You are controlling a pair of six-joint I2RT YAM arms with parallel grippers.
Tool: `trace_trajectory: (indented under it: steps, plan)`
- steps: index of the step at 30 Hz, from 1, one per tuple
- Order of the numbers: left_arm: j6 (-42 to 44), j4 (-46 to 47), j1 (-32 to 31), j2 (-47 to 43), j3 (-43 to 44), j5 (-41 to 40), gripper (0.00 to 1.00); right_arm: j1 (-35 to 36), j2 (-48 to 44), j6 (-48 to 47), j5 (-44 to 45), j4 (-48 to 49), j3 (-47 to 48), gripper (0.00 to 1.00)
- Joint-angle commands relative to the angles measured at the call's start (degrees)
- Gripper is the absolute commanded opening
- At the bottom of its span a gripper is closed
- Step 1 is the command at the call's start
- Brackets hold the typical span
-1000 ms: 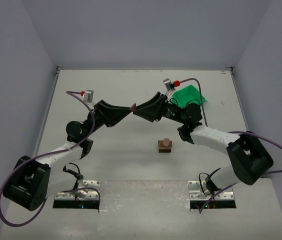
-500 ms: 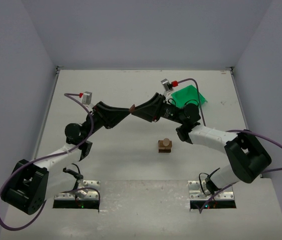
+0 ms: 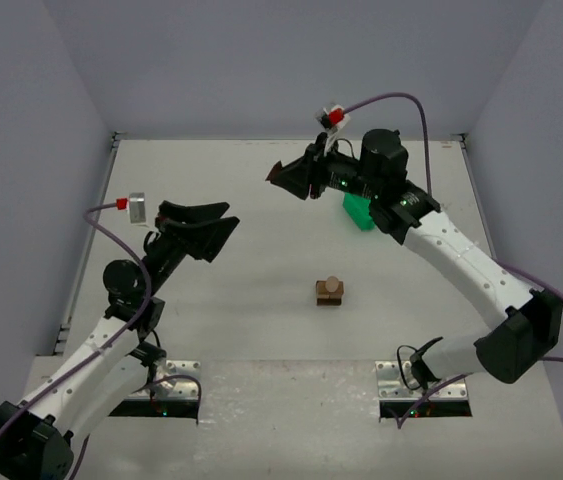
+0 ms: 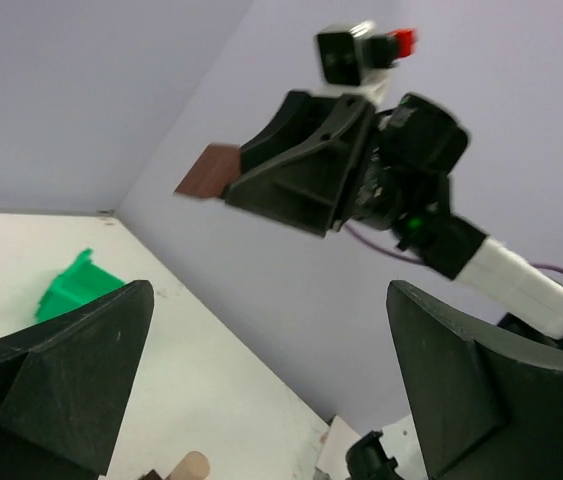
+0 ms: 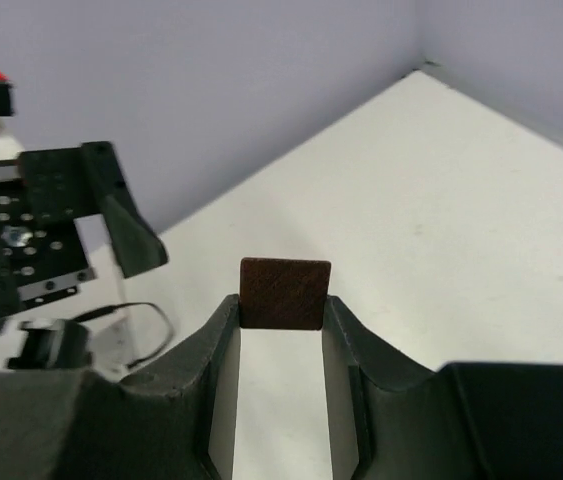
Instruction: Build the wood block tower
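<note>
1. Surface: you have a white table (image 3: pixel 261 190), matte, with a thin raised rim (image 3: pixel 291 138) along the far and side edges.
2. Room: pale grey-lavender walls (image 3: pixel 291 60) close the table in on the left, far and right sides, meeting it at the rim.
3. Wood block tower (image 3: pixel 330 292): you find it on the table near the middle, towards the near side. It is a dark brown base with a tan cylinder on top.
4. Green bin (image 3: pixel 359 212): far right of the table, partly hidden behind the right arm, well apart from the tower.
5. Left gripper (image 3: pixel 231 215): raised over the left half of the table, jaws spread wide, holding nothing.
6. Right gripper (image 3: pixel 279 176): raised over the far middle, jaws narrow and clamped on a dark brown block (image 5: pixel 284 293), which sticks out past the fingertips.
7. Mounting plates (image 3: pixel 156 388): two metal plates at the near edge, under the arm bases.
8. Moving room: you see bare table on every side of the tower. The two grippers face each other across a gap, apart.
</note>
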Motion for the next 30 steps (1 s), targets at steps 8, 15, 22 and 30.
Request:
trace_trajectory:
  steps: [8,15,22,30]
  plan:
    - [13.68,-40.97,0.67,-7.73,7.93,-32.60,1.00,0.51,25.01,-47.33,12.93,-60.66,29.64,0.19]
    - [11.73,-54.95,0.67,-8.23,10.38,-48.66,1.00,3.55,40.01,-52.37,26.03,-66.68,37.23,0.19]
    - [13.00,-53.63,0.67,-7.23,9.67,-47.95,1.00,5.58,47.02,-53.13,33.54,-65.15,37.01,0.23]
    - [13.28,-53.95,0.67,-8.17,9.17,-48.06,1.00,8.44,49.83,-52.97,39.37,-61.29,34.72,0.29]
